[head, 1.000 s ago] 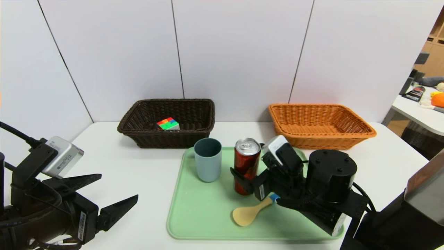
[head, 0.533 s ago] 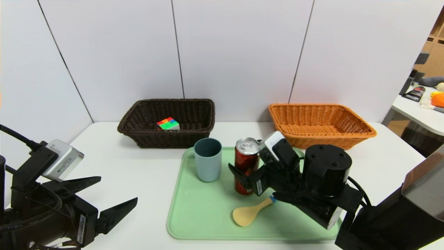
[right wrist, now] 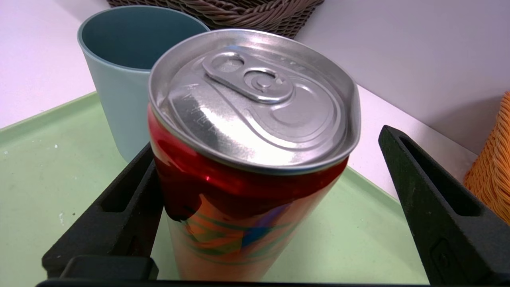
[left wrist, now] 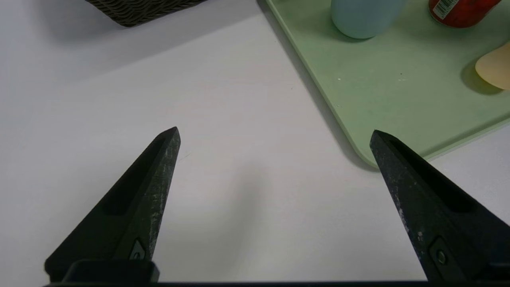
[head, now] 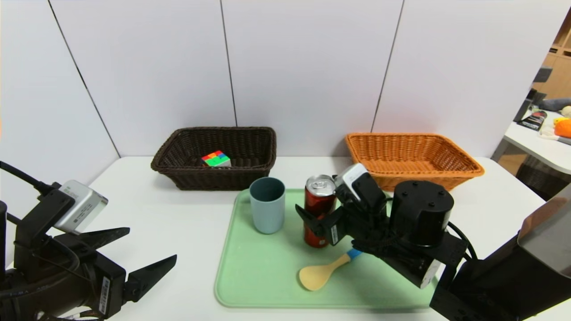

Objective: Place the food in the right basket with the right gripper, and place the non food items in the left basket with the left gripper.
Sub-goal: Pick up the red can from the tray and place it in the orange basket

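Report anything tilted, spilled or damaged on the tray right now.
The red can is upright on the green tray, standing between the right gripper fingers; one finger touches it, the other stands clear. No spill shows. The cup stands upright and the spoon lies flat.

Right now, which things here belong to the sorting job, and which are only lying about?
Job: red can, right gripper around it, cup, spoon, cube, dark basket, orange basket, left gripper.
Lying about: green tray, white table.

right gripper (head: 317, 219) around the red can (head: 318, 209) on the green tray (head: 254, 285).
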`<state>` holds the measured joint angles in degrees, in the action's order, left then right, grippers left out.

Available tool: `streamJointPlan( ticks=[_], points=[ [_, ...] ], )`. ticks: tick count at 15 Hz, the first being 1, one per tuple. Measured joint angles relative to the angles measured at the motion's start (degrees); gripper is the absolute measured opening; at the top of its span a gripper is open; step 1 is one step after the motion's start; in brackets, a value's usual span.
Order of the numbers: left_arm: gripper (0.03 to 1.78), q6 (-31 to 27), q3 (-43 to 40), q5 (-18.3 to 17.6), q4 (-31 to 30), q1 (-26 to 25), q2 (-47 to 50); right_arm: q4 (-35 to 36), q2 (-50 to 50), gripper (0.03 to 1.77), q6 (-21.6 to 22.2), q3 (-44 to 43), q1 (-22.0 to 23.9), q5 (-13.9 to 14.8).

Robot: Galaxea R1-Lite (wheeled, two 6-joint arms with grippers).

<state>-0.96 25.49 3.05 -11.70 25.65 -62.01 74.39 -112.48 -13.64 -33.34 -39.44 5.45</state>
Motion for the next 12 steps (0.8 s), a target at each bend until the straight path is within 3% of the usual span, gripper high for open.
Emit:
streamJointPlan(
  ticks=[9, 12],
  points=[
    [1.69, 0.02, -0.17, -0.02, 0.0, 0.01, 0.0, 0.11, -0.09, 1.7, -0.68, 0.21, -0.11, 0.13],
    [1.69, 0.0, -0.17, 0.0, 0.0, 0.0, 0.05, 0.06, -0.04, 1.25, -0.68, 0.21, -0.11, 0.52]
  ],
)
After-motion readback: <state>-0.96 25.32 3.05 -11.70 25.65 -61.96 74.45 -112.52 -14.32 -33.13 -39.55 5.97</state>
